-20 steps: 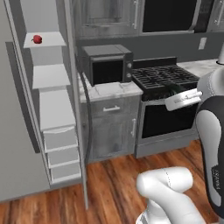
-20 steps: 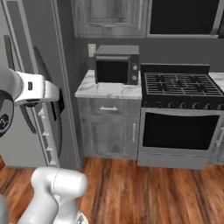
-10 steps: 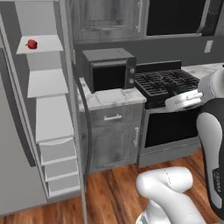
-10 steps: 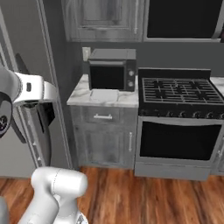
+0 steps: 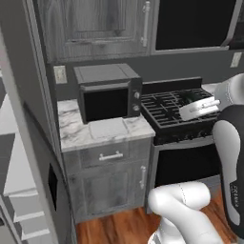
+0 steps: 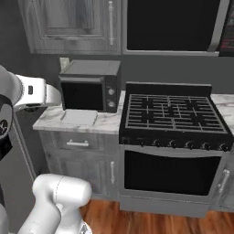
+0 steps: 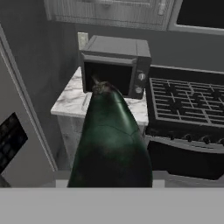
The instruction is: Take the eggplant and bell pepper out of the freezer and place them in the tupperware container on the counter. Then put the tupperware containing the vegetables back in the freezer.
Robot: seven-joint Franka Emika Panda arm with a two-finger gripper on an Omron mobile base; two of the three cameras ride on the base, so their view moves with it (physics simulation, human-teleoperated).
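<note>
The eggplant [image 7: 111,142] rose dark and glossy from the bottom of the hand view, stem end pointing toward the microwave [image 7: 117,64]. The fingertips themselves showed on either side of it: the jaws appeared clenched on the eggplant's broad lower body. It looked firm but smooth-skinned and likely slippery, light enough to carry, and best held across its thick middle rather than near the tapering stem.

The tupperware container [image 5: 108,128] lay flat on the counter [image 5: 71,131], just in front of the microwave and apart from the stove grates [image 5: 172,106]. It was shallow, so the eggplant would probably need to be laid lengthwise into it. The open room over the tray was narrow: the microwave's front stood close behind, the counter's front edge ran just before it, and the freezer [image 5: 35,143] door edge rose near on the left.
</note>
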